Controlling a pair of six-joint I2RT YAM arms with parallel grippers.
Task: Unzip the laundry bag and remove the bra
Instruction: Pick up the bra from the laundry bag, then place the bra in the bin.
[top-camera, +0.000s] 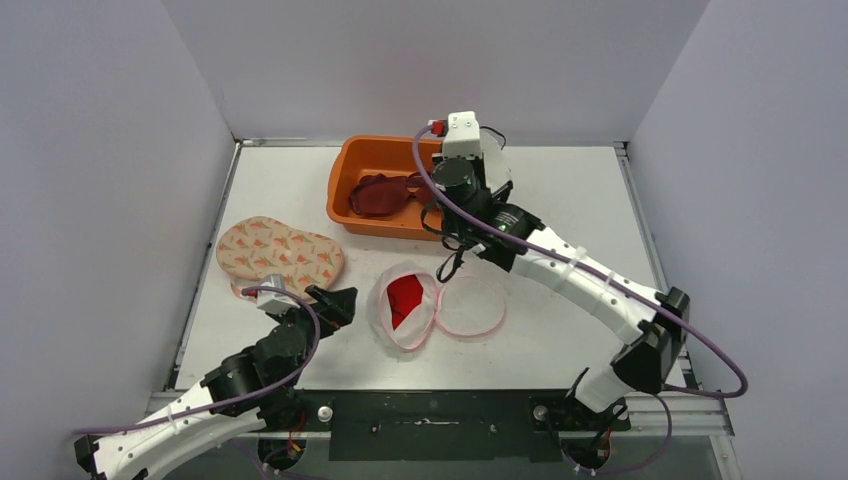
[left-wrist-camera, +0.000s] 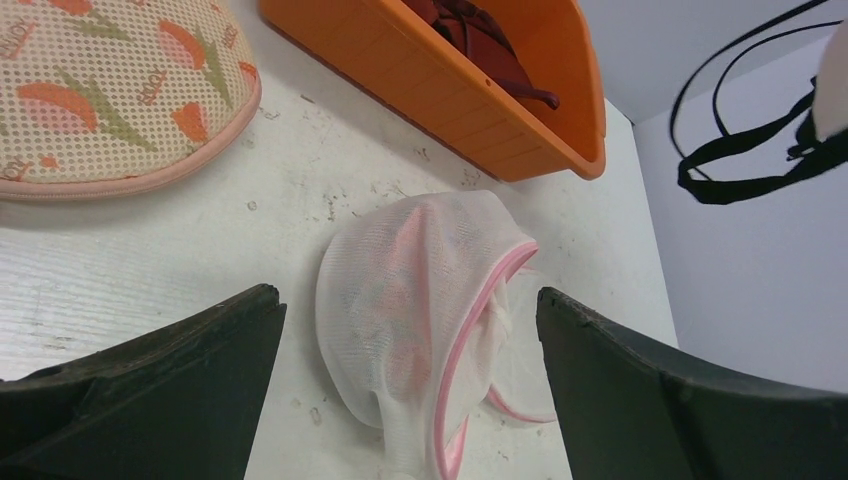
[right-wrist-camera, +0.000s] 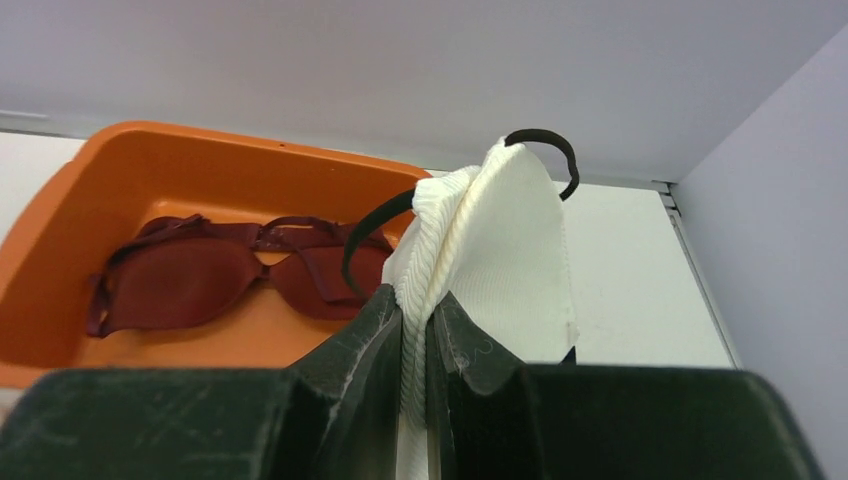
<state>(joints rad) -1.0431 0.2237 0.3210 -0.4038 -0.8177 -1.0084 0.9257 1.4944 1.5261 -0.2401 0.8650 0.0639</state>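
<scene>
The white mesh laundry bag (top-camera: 385, 318) with pink trim lies unzipped mid-table, its round flap (top-camera: 472, 306) folded out to the right and something red (top-camera: 405, 293) showing inside. My left gripper (top-camera: 335, 300) rests open just left of it; in the left wrist view the bag (left-wrist-camera: 420, 300) sits between and beyond the spread fingers (left-wrist-camera: 200, 350), untouched. My right gripper (right-wrist-camera: 415, 300) is shut on a white ribbed bra (right-wrist-camera: 510, 240) with black straps (top-camera: 447, 240), held up over the right end of the orange bin (top-camera: 345, 185).
A dark red bra (right-wrist-camera: 190, 280) lies inside the orange bin (right-wrist-camera: 60, 220). A second, floral-print bag (top-camera: 280, 255) lies zipped at the left, near the left gripper. Grey walls close in the table on three sides.
</scene>
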